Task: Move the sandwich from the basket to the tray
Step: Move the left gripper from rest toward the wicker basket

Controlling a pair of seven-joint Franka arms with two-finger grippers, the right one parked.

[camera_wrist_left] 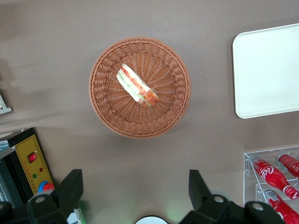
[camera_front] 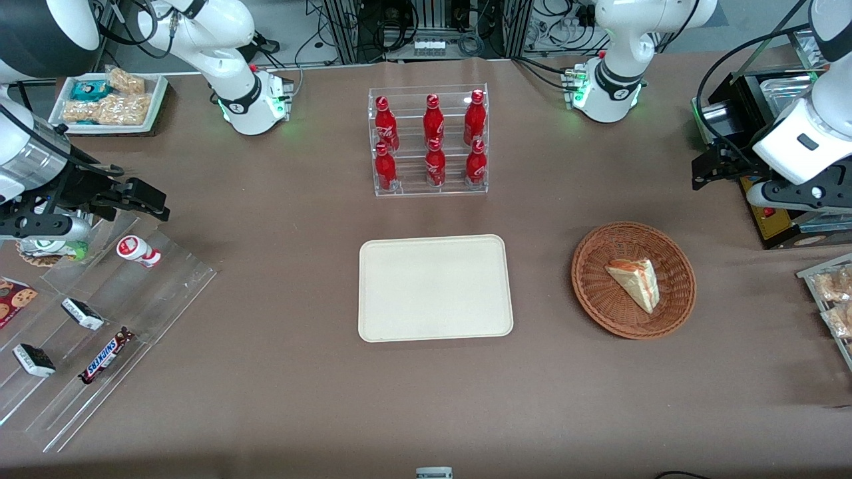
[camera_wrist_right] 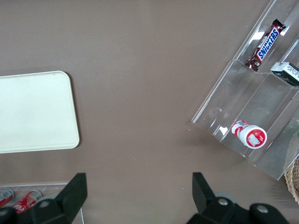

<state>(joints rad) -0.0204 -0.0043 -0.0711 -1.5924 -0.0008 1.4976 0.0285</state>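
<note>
Right now the sandwich (camera_front: pixel 636 282) lies in the wicker basket (camera_front: pixel 679 303), a pale wedge with its orange-red filling edge showing, resting slightly off the basket's middle and well within the woven rim. Taking the basket as the landmark: the cream tray (camera_front: pixel 436 287) sits on the brown table (camera_front: pixel 279 253) beside it, apart from it, toward the parked arm's end, and it holds nothing. The clear rack of red cola bottles (camera_front: pixel 430 141) stands farther from the front camera than the basket and toward the parked arm's end. The left arm's gripper (camera_wrist_left: pixel 134 189) hangs in the air above the table, just off the basket's rim and farther from the front camera than the basket. Its fingers (camera_wrist_left: pixel 70 186) are spread wide apart and grasp nothing.
</note>
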